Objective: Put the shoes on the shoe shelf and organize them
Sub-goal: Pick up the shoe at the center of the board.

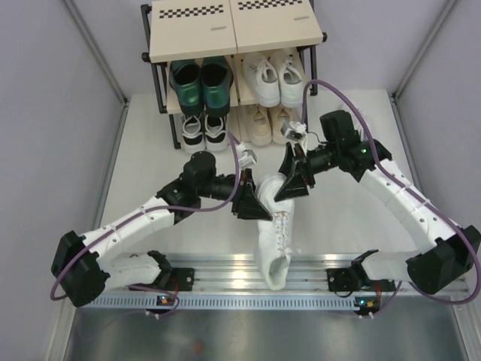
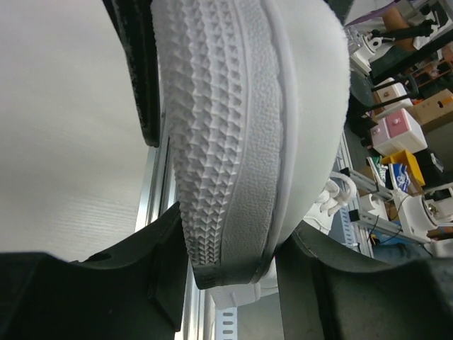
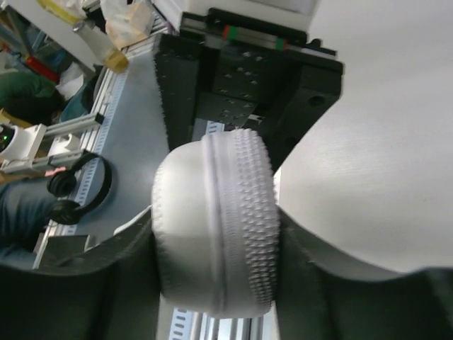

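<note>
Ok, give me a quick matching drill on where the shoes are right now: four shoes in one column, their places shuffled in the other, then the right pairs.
Shoes:
1. dark green heeled shoes
2. shelved white sneakers
3. black-and-white sneakers
4. loose white sneaker

Places:
A. bottom tier, left side
B. gripped between the left claw and the right claw
C. middle tier, right side
D. middle tier, left side

Pairs: 1-D, 2-C, 3-A, 4-B
</note>
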You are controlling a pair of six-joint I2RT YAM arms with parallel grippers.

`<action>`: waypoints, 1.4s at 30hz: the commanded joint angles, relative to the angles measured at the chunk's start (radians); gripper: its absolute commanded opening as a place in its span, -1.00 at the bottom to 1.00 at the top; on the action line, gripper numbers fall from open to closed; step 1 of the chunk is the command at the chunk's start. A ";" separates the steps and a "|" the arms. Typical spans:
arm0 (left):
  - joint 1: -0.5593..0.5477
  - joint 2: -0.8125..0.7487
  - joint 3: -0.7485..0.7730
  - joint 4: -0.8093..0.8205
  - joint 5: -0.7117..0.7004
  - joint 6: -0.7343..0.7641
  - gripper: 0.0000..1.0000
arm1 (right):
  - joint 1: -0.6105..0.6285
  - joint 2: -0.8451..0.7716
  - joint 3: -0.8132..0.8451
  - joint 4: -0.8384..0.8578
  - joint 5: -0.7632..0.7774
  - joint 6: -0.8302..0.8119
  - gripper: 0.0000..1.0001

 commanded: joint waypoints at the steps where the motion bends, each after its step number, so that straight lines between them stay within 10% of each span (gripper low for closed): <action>1: -0.002 -0.016 0.062 0.207 -0.026 -0.054 -1.00 | 0.020 -0.025 0.005 0.068 -0.051 -0.008 -0.20; 4: -0.002 -0.045 0.004 0.294 -0.109 -0.113 -0.61 | 0.013 -0.036 -0.007 0.083 -0.050 -0.006 -1.00; 6: -0.002 -0.082 -0.053 0.377 -0.140 -0.144 -0.52 | -0.004 -0.059 -0.041 0.147 -0.060 0.035 -1.00; 9: -0.002 -0.142 -0.091 0.404 -0.229 -0.187 0.09 | -0.059 -0.105 -0.095 0.253 -0.083 0.158 -1.00; 10: -0.001 -0.165 -0.119 0.404 -0.250 -0.187 0.57 | -0.104 -0.119 -0.104 0.319 -0.083 0.191 -1.00; 13: -0.001 -0.271 -0.186 0.385 -0.365 -0.172 0.95 | -0.176 -0.156 -0.128 0.391 -0.099 0.311 -1.00; 24: -0.002 -0.555 -0.332 0.130 -0.490 -0.092 0.97 | -0.383 -0.145 -0.149 0.555 -0.013 0.558 -1.00; 42: -0.105 -0.506 -0.320 0.054 -0.838 0.050 0.97 | -0.552 0.050 -0.082 0.670 0.064 0.877 -1.00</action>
